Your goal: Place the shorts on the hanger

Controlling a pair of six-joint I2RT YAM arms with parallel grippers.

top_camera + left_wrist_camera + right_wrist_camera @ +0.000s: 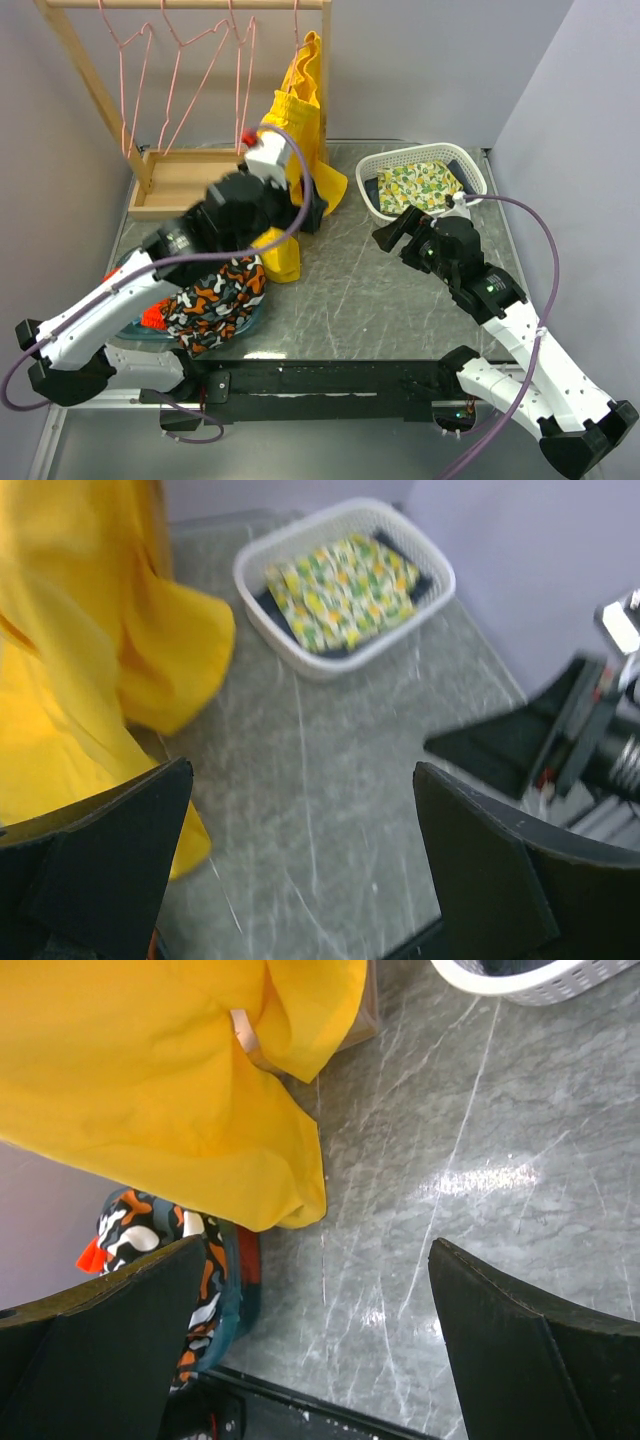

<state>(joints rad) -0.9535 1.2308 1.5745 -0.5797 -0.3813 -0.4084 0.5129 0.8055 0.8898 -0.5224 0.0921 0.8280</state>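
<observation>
**Clearing the shorts without pulling them down**

The bright yellow soft fabric shorts (pixel 298 110) hung at the middle of the far edge of the grey marbled surface (pixel 400 290). They draped from the right end of the wooden rack (pixel 85 75). Only the hook of a thin pink wire hanger (pixel 297 20) showed above them, so I judged they sat on it, though its bar was hidden. Their lower leg hung loose above the surface.

My left tool (pixel 300 820) was spread wide with nothing between its fingers, just beside the fabric. My right tool (pixel 315 1310) was also spread and empty, nearer the right edge.

I judged the step to be drawing clear. To do it well I would back my left tool toward the near edge, fingers apart. That would take it away from the hanging folds, so nothing snagged and tugged the shorts off.
</observation>
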